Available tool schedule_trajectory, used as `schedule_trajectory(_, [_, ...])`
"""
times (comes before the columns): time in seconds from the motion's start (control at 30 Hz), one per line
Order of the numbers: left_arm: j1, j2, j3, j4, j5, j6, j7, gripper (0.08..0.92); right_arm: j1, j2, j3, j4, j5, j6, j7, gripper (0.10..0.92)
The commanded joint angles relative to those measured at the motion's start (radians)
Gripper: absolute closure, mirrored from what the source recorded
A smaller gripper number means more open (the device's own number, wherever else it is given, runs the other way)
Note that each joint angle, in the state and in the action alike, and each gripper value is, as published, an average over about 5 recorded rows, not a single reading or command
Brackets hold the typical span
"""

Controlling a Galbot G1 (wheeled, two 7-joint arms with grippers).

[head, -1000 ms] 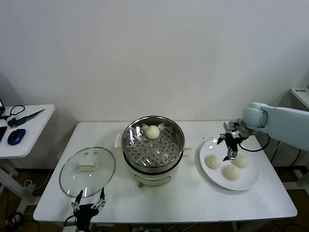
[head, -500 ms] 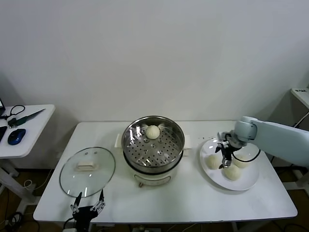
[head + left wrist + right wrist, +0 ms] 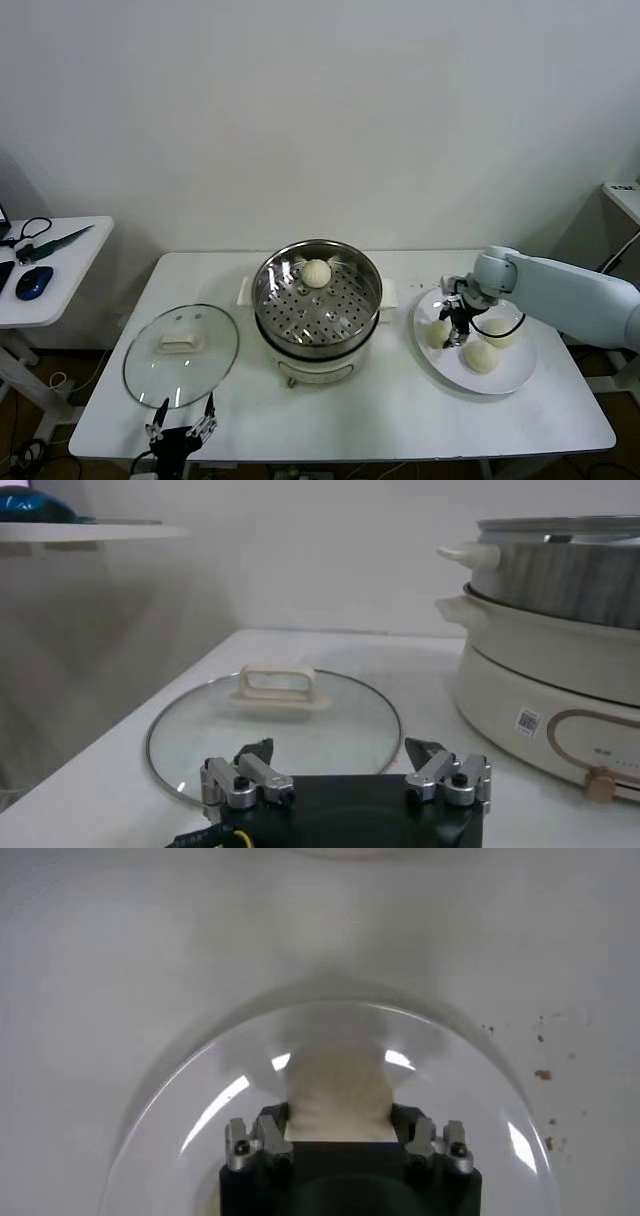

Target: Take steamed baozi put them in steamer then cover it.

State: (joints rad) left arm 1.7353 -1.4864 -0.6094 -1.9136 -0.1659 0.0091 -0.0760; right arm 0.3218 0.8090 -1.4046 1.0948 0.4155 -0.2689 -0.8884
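Observation:
The steel steamer (image 3: pixel 300 312) on its cream pot base stands mid-table with one baozi (image 3: pixel 317 272) at the back of its perforated floor. Three baozi lie on the white plate (image 3: pixel 512 381): the left one (image 3: pixel 436 334), the front one (image 3: pixel 481 357) and the right one (image 3: pixel 501 331). My right gripper (image 3: pixel 455 326) is down on the plate, shut on the left baozi. In the right wrist view this baozi (image 3: pixel 337 1088) fills the gap between the fingers of the gripper (image 3: pixel 340 1130) and still rests on the plate (image 3: pixel 190 1118). My left gripper (image 3: pixel 182 428) is parked open at the table's front left edge.
The round glass lid (image 3: pixel 181 352) with its cream handle lies flat left of the steamer, just beyond the left gripper (image 3: pixel 345 765); it also shows in the left wrist view (image 3: pixel 275 715). A side table (image 3: pixel 60 250) with tools stands at the far left.
My right gripper has moved left and down, from above the plate's middle onto the left baozi, and has closed around it. The left arm has not moved.

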Motion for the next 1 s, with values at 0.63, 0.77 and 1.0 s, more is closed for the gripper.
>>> schedule_trajectory(0.63, [-0.008, 0.008, 0.007, -0.013, 0.008, 0.009, 0.004, 0.177, 0.663, 0.373, -0.175, 0.276, 0.606, -0.086, 0.022, 0.357])
schedule_trajectory(0.77, [-0.007, 0.010, 0.005, -0.018, 0.004, 0.009, 0.005, 0.177, 0.562, 0.501, -0.166, 0.251, 0.598, -0.124, 0.084, 0.355])
schedule_trajectory(1.0, [-0.007, 0.013, -0.006, -0.031, -0.003, 0.010, 0.005, 0.177, 0.416, 0.624, -0.207, 0.149, 0.527, -0.153, 0.139, 0.355])
